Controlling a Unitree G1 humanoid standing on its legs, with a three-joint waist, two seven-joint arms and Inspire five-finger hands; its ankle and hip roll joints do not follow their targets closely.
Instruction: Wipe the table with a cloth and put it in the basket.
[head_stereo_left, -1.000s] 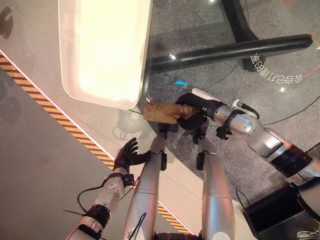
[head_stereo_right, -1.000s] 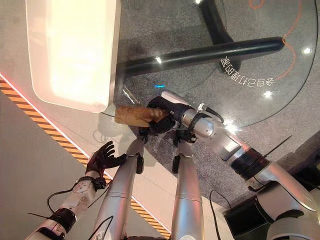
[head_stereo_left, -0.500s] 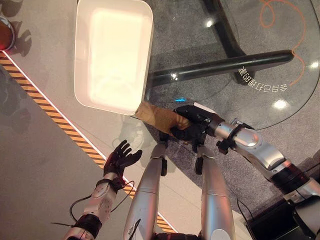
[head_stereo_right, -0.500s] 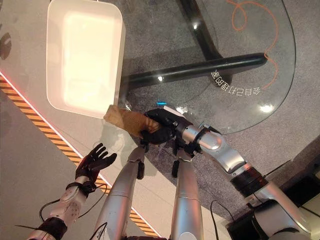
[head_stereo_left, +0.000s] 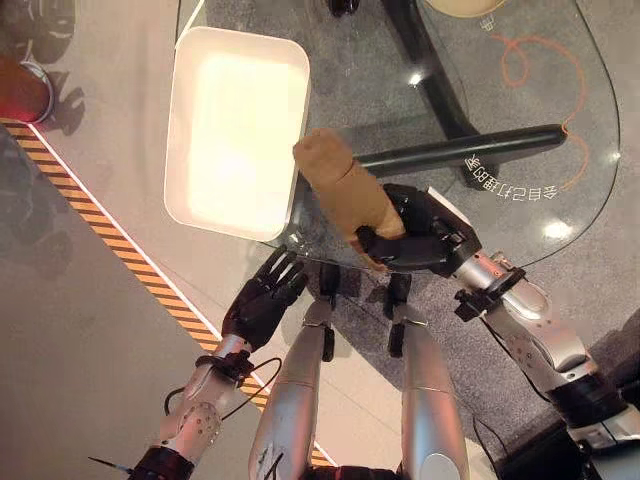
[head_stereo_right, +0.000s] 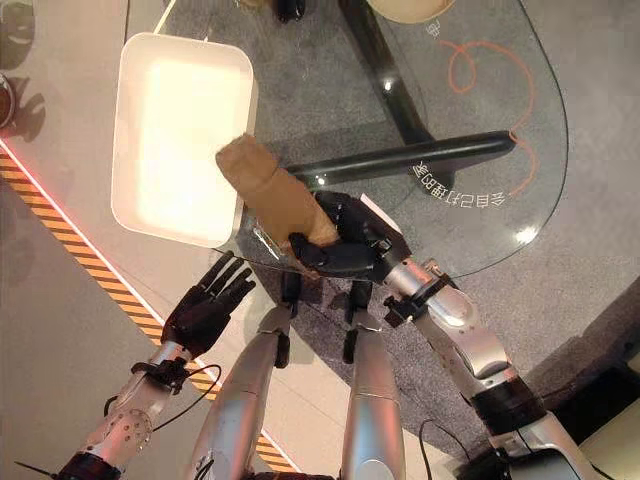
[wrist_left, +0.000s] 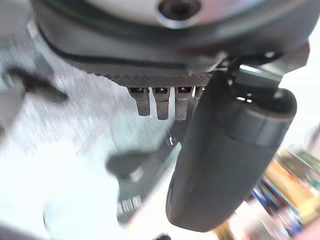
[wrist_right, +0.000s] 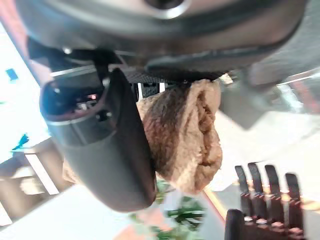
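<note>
Lifting off the glass table (head_stereo_left: 520, 90): right hand (head_stereo_left: 425, 240) is clamped on the brown cloth (head_stereo_left: 345, 190), its free end past the fingertips now reaching the white basket (head_stereo_left: 180, 130) rim. Left hand (head_stereo_left: 262, 300) rises, fingers spread, so drop-in looks next

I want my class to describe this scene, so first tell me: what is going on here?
A humanoid robot stands at a round glass table. Its right hand is curled round a rolled brown cloth, holding it out over the table's near edge, beside a white rectangular basket that stands on the glass. The cloth is not in the basket yet. The left hand is raised open near the table edge, holding nothing.
</note>
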